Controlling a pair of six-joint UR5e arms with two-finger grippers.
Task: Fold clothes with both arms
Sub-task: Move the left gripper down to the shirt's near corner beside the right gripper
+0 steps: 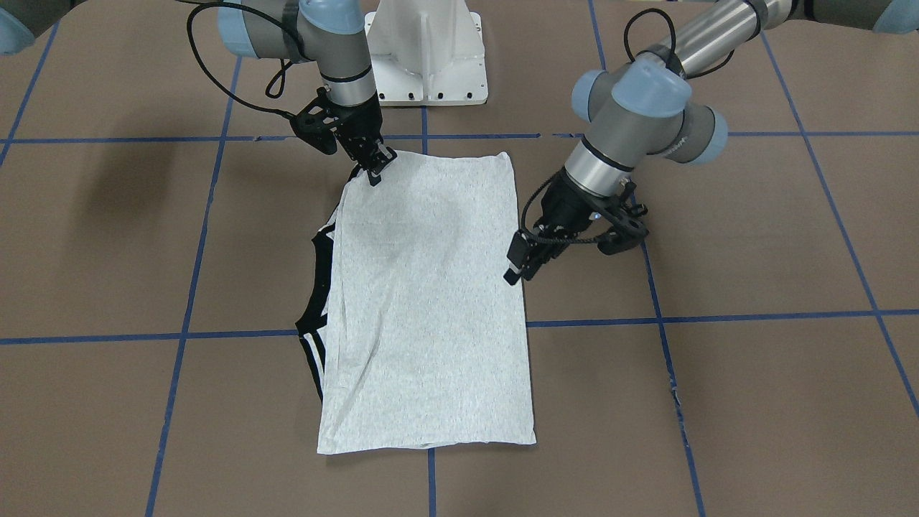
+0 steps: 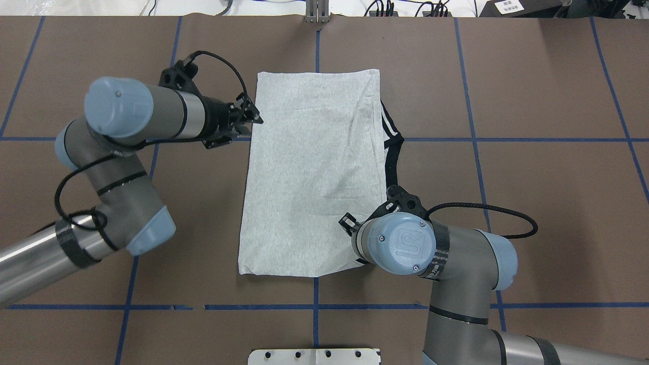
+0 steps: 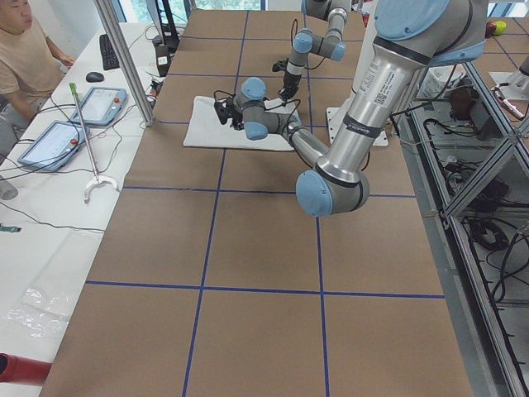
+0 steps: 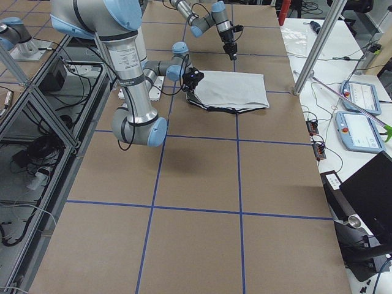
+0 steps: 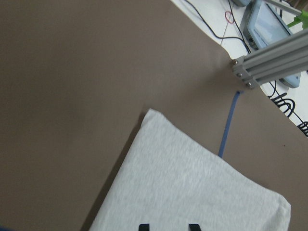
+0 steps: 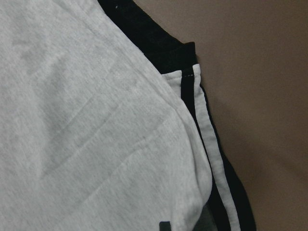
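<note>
Overhead exterior: left tool sits at the 10 o'clock edge of the T-shirt. The left wrist view shows two dark tips apart over the cloth, so it is released and holds nothing.

T-shirt lies mid-table, plain back up, folded into a long narrow panel running 12 to 6 o'clock. Black collar and striped shoulder poke out along the 3 o'clock edge.

Right tool is at the 5 o'clock corner, hidden under its own wrist in this view. In the front-facing view it reads as clenched on that corner, with the cloth drawn up to the fingers.

Judgement: thin knit, light and limp, holds no shape, and the layers will slide on each other. Pinch all layers at both corners of one short end. Lift low, both arms together.
</note>
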